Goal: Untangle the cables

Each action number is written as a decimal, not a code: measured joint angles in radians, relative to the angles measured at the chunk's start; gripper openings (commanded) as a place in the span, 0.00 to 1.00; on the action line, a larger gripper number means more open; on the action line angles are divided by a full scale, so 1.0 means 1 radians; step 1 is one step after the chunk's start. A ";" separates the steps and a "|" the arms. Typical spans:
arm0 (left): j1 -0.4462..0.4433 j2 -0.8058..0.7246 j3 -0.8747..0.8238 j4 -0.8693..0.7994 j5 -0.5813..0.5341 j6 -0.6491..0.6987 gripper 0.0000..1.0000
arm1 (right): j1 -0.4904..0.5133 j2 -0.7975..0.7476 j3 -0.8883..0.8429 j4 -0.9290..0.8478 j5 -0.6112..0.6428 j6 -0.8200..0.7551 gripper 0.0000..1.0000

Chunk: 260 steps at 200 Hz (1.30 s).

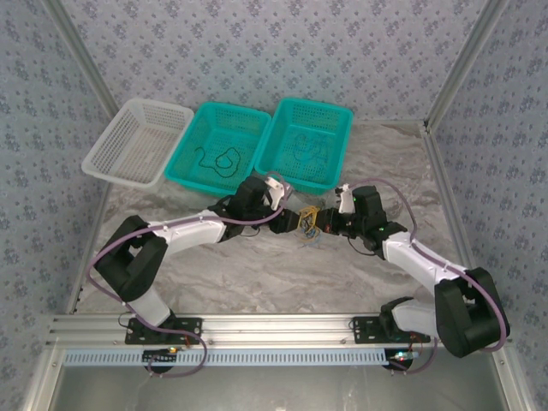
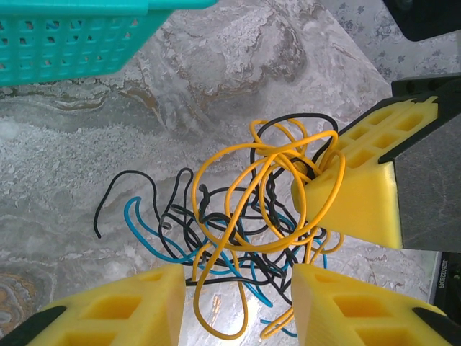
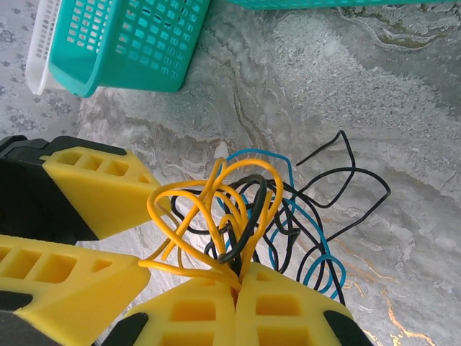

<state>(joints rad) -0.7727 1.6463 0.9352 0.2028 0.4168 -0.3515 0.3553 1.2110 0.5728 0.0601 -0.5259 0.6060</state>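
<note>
Yellow, black and blue cables (image 2: 252,216) sit knotted at the middle of the table (image 1: 257,274), pinched in the closed right gripper (image 3: 236,277). The left gripper (image 2: 238,281) straddles them, jaws apart. Two teal baskets (image 1: 224,109) seemingly hold freed strands (image 1: 224,161) already.

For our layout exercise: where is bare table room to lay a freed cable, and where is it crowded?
Bare marble: between the cables and the near rail, and right of the right teal basket. Crowded: right around the cables.
</note>
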 measured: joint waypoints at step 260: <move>0.008 0.020 0.086 -0.080 -0.032 -0.020 0.00 | 0.099 -0.018 0.039 -0.084 0.337 -0.109 0.81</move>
<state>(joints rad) -0.7650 1.6665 1.0210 0.1226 0.3851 -0.3717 0.4545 1.1934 0.6113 -0.0242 -0.1890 0.4965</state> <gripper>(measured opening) 0.041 0.906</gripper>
